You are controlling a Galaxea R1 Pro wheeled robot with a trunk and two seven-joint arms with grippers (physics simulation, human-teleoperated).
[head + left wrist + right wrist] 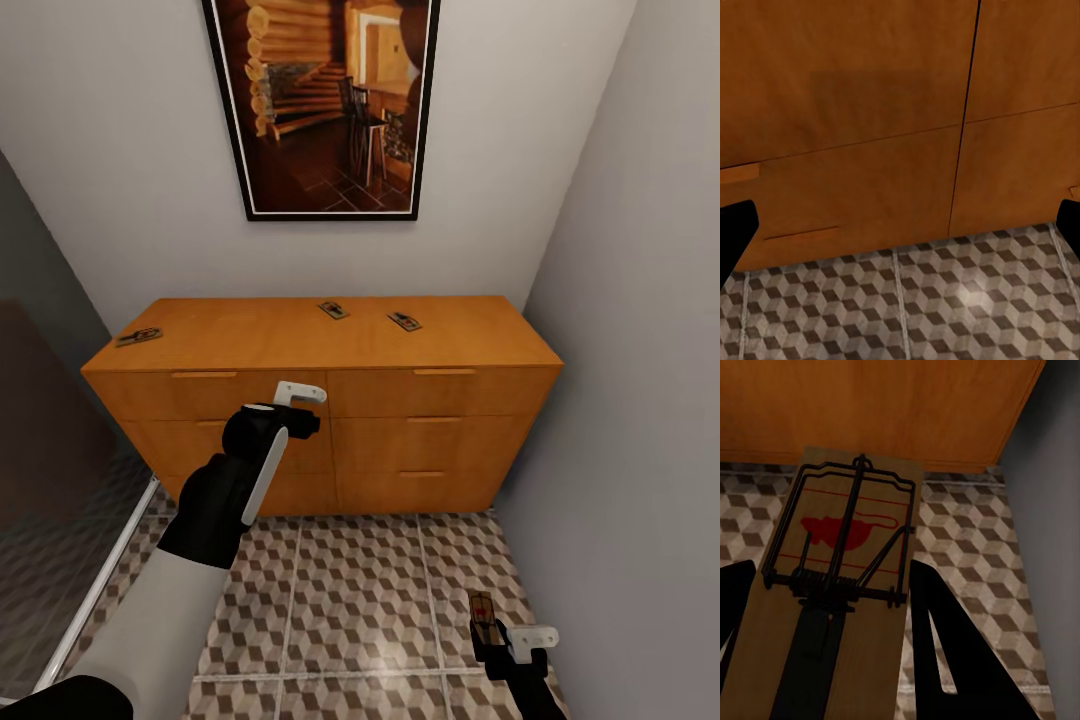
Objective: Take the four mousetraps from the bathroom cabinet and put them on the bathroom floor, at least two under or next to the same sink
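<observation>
The cabinet [330, 400] is finished in orange-brown wood. The bathroom floor [360, 590] is tiled in a brown, beige and white cube pattern with pale grout. The held mousetrap [840, 585] is tan, with black wire and a red mark. The walls [130, 180] are rendered pale grey. The framed picture [325, 105], at upper centre, is black-framed and warm brown.

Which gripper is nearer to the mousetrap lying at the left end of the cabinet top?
Left. The left gripper hovers before the upper drawers, below and well to the right of that mousetrap. The right gripper is low near the floor, holding another mousetrap.
</observation>
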